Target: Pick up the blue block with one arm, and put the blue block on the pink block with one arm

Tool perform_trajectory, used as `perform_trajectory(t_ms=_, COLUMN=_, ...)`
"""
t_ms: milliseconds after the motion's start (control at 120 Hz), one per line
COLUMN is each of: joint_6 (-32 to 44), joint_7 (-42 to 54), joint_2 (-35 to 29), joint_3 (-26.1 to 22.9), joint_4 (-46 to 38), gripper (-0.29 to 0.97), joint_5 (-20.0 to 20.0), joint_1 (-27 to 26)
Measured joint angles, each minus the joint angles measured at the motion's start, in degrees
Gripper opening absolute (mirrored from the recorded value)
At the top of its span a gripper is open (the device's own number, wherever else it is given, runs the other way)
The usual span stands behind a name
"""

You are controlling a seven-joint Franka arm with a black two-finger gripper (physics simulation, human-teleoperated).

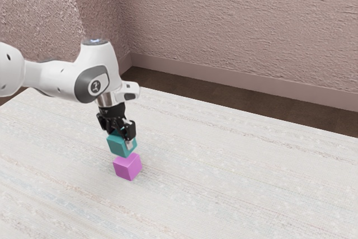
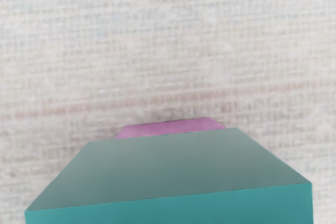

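A teal-blue block (image 1: 119, 145) hangs just above the pink block (image 1: 127, 166), with my gripper (image 1: 124, 137) shut on it from both sides. The pink block rests on the table, slightly toward the exterior view's right of the held block. A thin gap or bare contact lies between the two; I cannot tell which. In the wrist view the teal block (image 2: 173, 182) looms large under my hand, and a strip of the pink block (image 2: 170, 127) peeks out past its far edge.
The pale woven tabletop (image 1: 235, 183) stretches wide around the blocks. A dark floor strip and a textured wall (image 1: 251, 20) lie behind the table's far edge.
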Motion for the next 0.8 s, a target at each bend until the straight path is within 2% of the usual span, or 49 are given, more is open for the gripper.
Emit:
perform_trajectory(t_ms=583, joint_6=0.30, joint_7=-1.28, joint_2=-1.09, joint_3=-0.21, joint_4=-1.92, gripper=0.31, joint_5=-0.14, joint_1=-0.07)
perform_trajectory(t_ms=800, joint_6=0.38, joint_7=-0.86, joint_2=-1.12, joint_3=-0.43, joint_4=-1.89, gripper=0.53, joint_5=-0.76, joint_1=-0.11)
